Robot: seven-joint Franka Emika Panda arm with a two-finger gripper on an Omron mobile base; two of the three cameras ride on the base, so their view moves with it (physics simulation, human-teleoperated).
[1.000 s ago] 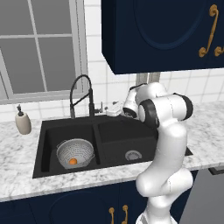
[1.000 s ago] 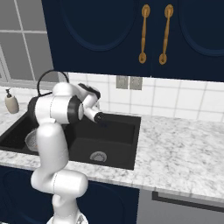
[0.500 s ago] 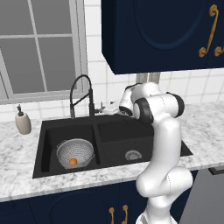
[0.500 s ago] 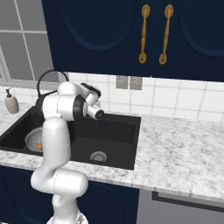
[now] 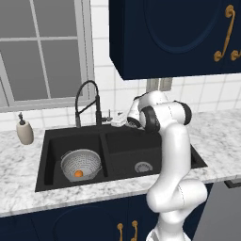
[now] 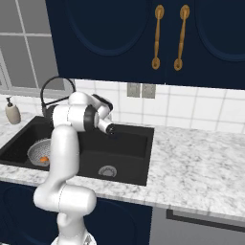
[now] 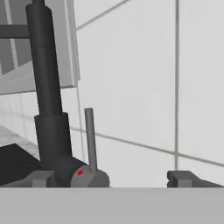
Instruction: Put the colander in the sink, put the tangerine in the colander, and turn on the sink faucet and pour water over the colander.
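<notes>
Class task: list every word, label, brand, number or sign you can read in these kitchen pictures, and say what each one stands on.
None: nothing readable in any view.
The faucet carries only a plain red dot at the lever base, no letters.
The soap dispenser and cabinet doors are unmarked.

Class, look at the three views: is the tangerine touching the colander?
Touching. The left base view shows the tangerine resting on the inside floor of the colander, with no gap beneath it.

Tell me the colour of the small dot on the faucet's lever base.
Red: the small dot sits on the dark metal gooseneck faucet, at its lever base. The hand view shows it best.
</notes>
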